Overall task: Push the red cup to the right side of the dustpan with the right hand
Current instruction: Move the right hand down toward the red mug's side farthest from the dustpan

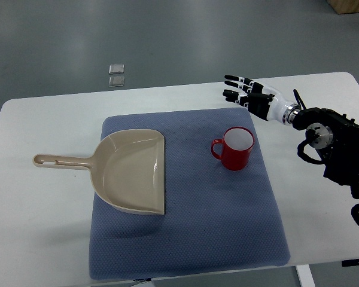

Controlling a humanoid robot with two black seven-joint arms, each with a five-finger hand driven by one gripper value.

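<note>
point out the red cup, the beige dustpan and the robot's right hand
red ceramic cup (234, 156), top view, on its outer wall
beige plastic dustpan (131, 173), top view, on the pan floor
right hand (246, 92), top view, on the hand's middle

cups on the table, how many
1: the red cup stands upright on the blue mat, right of the dustpan, handle toward it. Nothing in view could hide another.

Evenly bright, soft overhead light w/ faint shadows under the red cup and dustpan, mild glare on the white table, sharp focus at centre, slight softness and noise toward the edges, esp. on the dark arm at right.
</note>
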